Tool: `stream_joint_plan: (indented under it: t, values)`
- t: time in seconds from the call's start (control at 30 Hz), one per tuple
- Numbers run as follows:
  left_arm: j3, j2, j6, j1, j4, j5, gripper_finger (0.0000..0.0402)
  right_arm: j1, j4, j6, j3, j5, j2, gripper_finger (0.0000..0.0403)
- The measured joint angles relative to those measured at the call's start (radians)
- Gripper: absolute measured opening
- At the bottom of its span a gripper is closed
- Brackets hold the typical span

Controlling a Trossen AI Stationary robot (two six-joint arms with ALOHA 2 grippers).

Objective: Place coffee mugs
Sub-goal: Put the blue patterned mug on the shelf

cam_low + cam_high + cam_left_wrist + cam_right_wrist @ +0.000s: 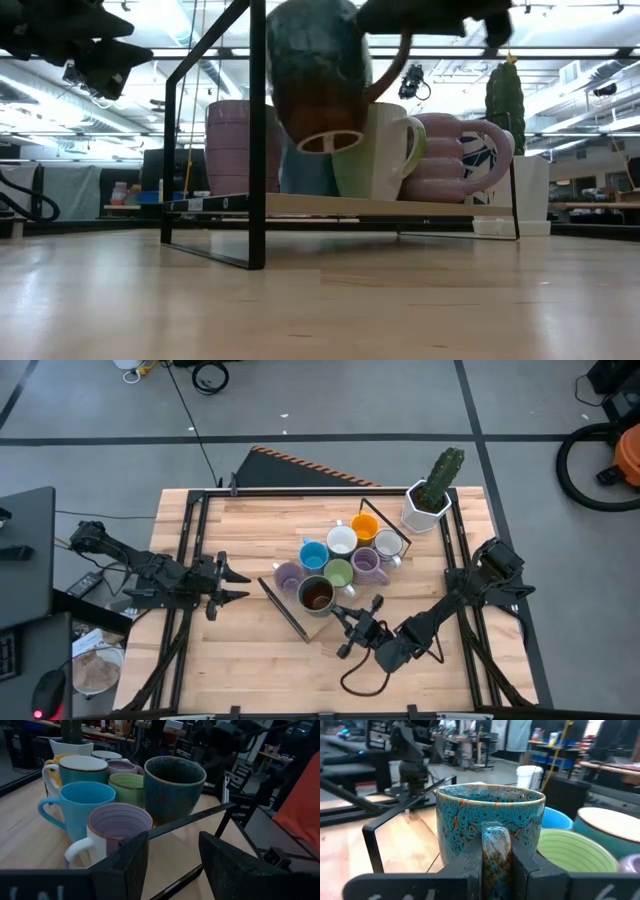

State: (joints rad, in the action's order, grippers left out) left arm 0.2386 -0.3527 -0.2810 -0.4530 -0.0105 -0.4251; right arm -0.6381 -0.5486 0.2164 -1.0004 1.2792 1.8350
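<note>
The dark brown mug (318,596), teal-speckled on the outside, hangs tilted just above the front corner of the black wire rack (283,610), its base clear of the shelf in the low view. The right gripper (348,618) has it pinched by the handle, fingers clamped either side. Behind it the other mugs crowd close: purple mug (289,576), blue mug (314,554), green mug (339,572), a white mug (342,540), the orange mug (364,526) and more.

To my eye the thing now is to level the mug before lowering it, bring it straight down into the free corner beside the purple and green ones without knocking them, and let go only once the base sits flat.

The left gripper (228,582) waits well off to the side, fingers spread and empty. The cactus pot (428,506) stands beyond the rack.

I can make out no brand or lettering on the mugs
</note>
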Motion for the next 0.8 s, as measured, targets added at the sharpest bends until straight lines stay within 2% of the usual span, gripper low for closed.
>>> stream_joint_plan:
  t: [0.1,0.2,0.43,0.7,0.8]
  values:
    - [0.0,0.0,0.008,0.0,0.0,0.0,0.018,-0.023,-0.009,0.021,0.0,0.059,0.021,0.0054]
    - [0.0,0.0,0.025,0.0,0.0,0.0,0.018,-0.029,-0.004,0.046,0.0,0.072,0.045,0.0054]
    - [0.0,0.0,0.036,0.0,-0.001,0.0,0.018,-0.009,-0.013,0.077,0.0,0.061,0.106,0.0057]
    - [0.0,0.0,0.019,0.0,-0.002,0.001,0.018,-0.001,-0.034,0.066,0.0,0.049,0.111,0.0057]
    - [0.0,0.0,0.004,0.0,-0.003,0.023,0.018,0.0,-0.034,0.077,0.0,0.009,0.111,0.0057]
